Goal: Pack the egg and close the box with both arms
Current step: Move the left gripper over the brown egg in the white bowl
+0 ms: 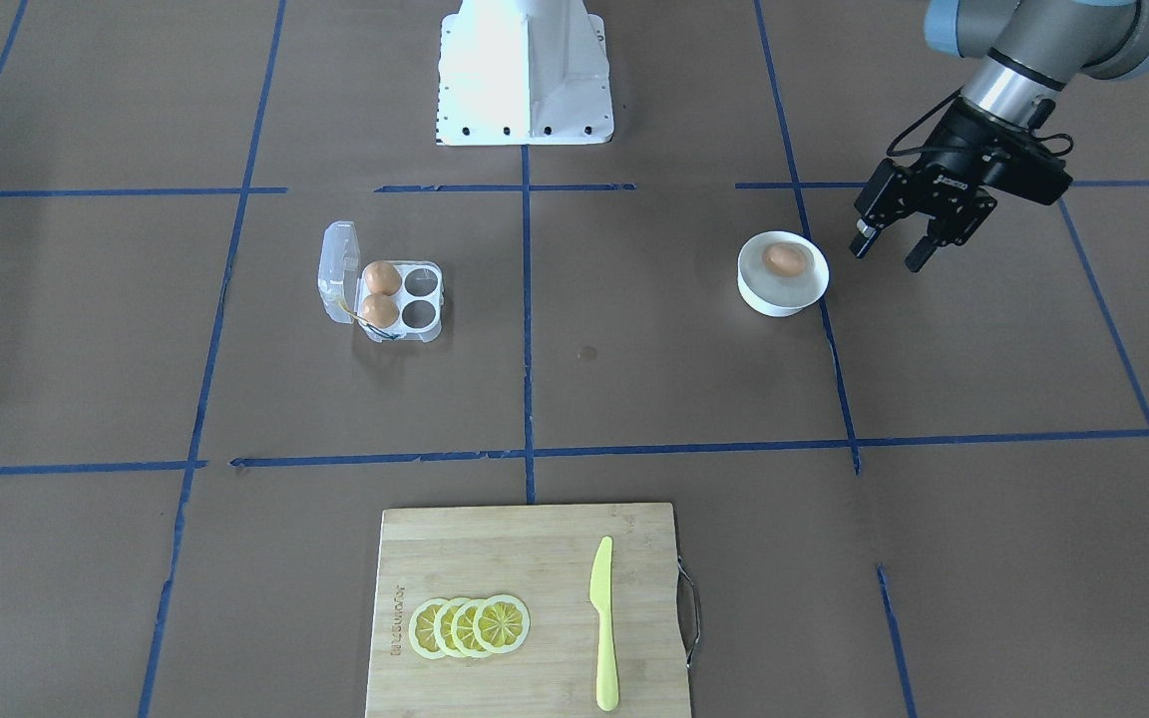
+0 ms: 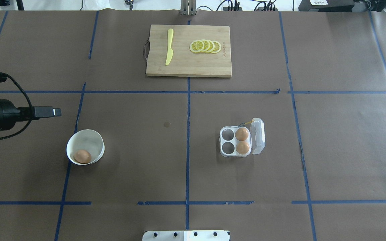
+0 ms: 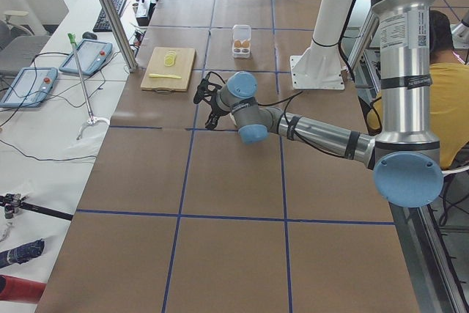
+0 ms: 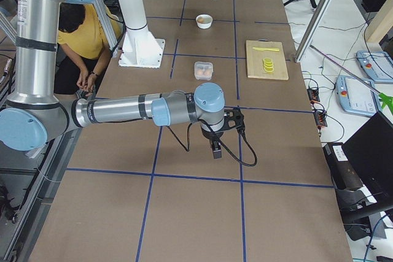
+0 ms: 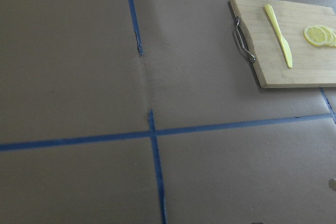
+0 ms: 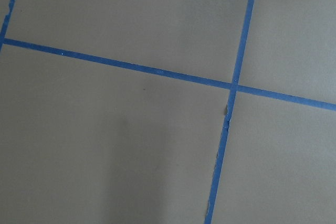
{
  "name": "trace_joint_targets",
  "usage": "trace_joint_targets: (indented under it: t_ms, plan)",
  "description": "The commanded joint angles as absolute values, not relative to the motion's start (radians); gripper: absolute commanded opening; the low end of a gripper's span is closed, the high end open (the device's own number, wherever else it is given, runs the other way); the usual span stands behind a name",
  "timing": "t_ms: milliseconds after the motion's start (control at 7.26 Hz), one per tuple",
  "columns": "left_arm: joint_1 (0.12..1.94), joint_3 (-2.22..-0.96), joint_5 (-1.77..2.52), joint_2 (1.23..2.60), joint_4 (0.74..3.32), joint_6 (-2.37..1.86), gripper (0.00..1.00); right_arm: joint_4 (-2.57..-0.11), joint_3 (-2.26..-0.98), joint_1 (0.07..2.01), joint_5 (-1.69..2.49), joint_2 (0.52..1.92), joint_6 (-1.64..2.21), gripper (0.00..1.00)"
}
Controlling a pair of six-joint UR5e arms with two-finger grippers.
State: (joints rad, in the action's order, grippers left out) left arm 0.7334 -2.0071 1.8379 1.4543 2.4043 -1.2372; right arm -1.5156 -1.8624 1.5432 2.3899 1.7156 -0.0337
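One egg (image 1: 785,259) lies in a white bowl (image 1: 782,297), also seen in the overhead view (image 2: 82,156). The clear box (image 1: 422,317) stands open with its lid (image 1: 337,264) raised. It holds two eggs (image 1: 381,277) in the cups by the hinge, and the other two cups are empty. My left gripper (image 1: 891,254) is open and empty, hanging just beside the bowl on the side away from the box. My right gripper (image 4: 215,148) shows only in the exterior right view, high over bare table far from the box. I cannot tell whether it is open or shut.
A wooden cutting board (image 1: 525,558) with lemon slices (image 1: 470,626) and a yellow knife (image 1: 602,623) lies on the operators' side of the table. The white pedestal base (image 1: 525,80) stands at the robot's side. Blue tape lines cross the brown table.
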Motion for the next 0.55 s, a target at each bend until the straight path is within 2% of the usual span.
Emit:
trace_joint_targets:
  t_ms: [0,275,413]
  plan:
    - [0.642,-2.023,1.745,1.495,2.261,-1.297,0.81,-1.516,-1.859,1.543,2.39,1.715,-0.034,1.0]
    - [0.592,-2.022,1.718,1.688,1.94,-1.334,0.78,-1.516,-1.858,1.543,2.39,1.715,-0.034,1.0]
    - [0.577,-2.013,1.718,1.704,1.913,-1.342,0.75,-1.516,-1.858,1.543,2.39,1.715,-0.034,1.0]
